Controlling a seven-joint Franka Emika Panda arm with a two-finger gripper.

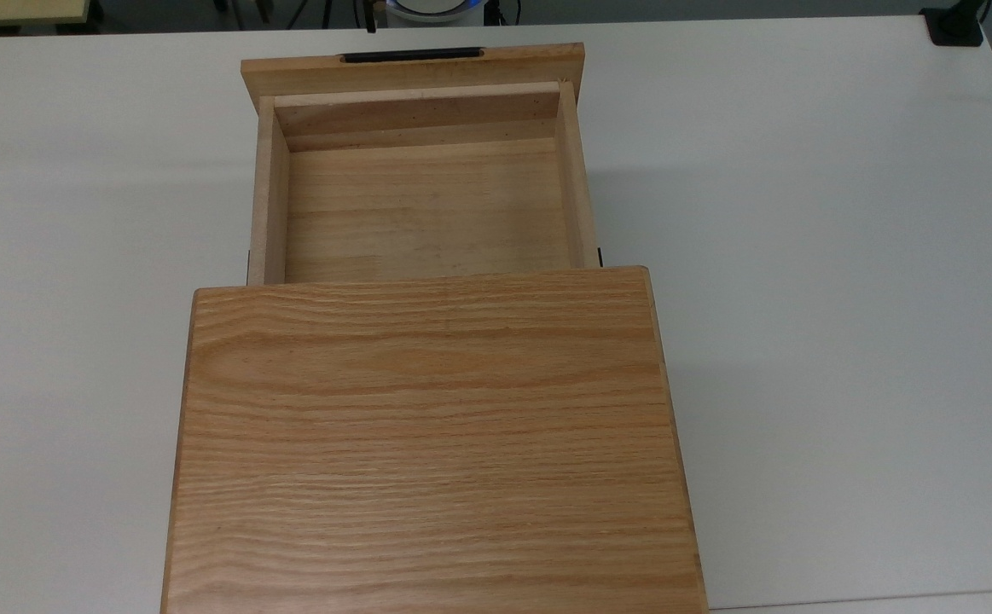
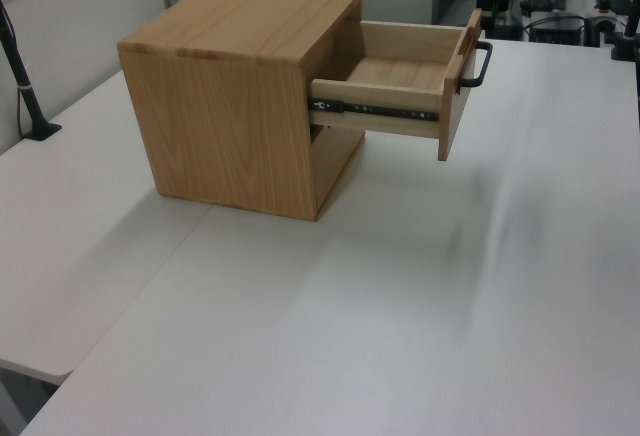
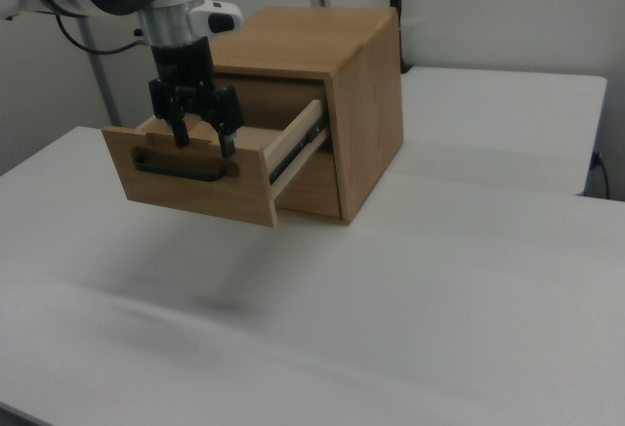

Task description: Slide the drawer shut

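1. The drawer stands pulled well out of the cabinet, empty, its oak front panel hanging clear over the white table
2. In the right view the gripper hangs in front of that panel's upper edge, just above the black bar handle; its fingers are spread apart and pinch nothing (whether they touch the wood I cannot tell)
3. The box is rigid wood, so it likely gives nothing under a push, and it rides on metal side rails, which suggests an easy, straight slide
4. The best contact is probably the flat middle of the front panel or the handle; an off-centre push could skew it on the rails or shift the cabinet
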